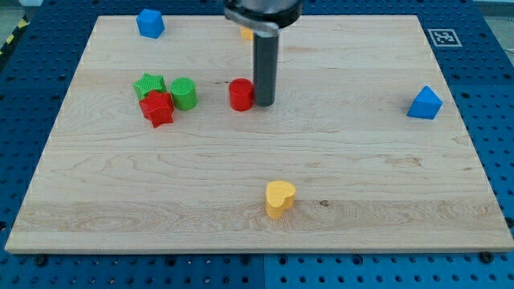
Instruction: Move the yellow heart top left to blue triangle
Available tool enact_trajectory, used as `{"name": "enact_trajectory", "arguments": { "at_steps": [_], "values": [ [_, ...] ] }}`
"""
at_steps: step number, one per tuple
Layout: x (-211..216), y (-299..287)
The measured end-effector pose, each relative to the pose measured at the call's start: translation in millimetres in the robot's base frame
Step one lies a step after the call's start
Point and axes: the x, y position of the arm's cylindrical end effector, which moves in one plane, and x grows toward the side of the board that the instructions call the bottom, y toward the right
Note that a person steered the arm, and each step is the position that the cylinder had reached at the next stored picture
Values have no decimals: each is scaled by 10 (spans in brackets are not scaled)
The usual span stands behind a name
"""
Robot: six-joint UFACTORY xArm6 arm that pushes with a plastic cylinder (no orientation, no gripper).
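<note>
Eight blocks on the wooden board [96, 201]; my tip is a bare rod, holding nothing.
Nearest, the yellow heart [279, 197] lies alone at the view's bottom. Farther back, my tip [264, 103] touches the red cylinder [241, 94]; the blue triangle [424, 103] sits well apart at the view's right.

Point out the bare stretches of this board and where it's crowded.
Free: the wide stretch between my tip and the blue triangle, and the strip at the view's bottom left, below the red star and left of the yellow heart. Crowded: green star, green cylinder and red star bunch together; the red cylinder sits beside my tip.
</note>
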Motion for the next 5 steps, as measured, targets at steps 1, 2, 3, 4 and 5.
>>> {"name": "enact_trajectory", "arguments": {
  "at_steps": [1,2,3,4,5],
  "values": [
    [134,-322],
    [216,-602],
    [316,-422],
    [605,312],
    [944,415]
  ]
}}
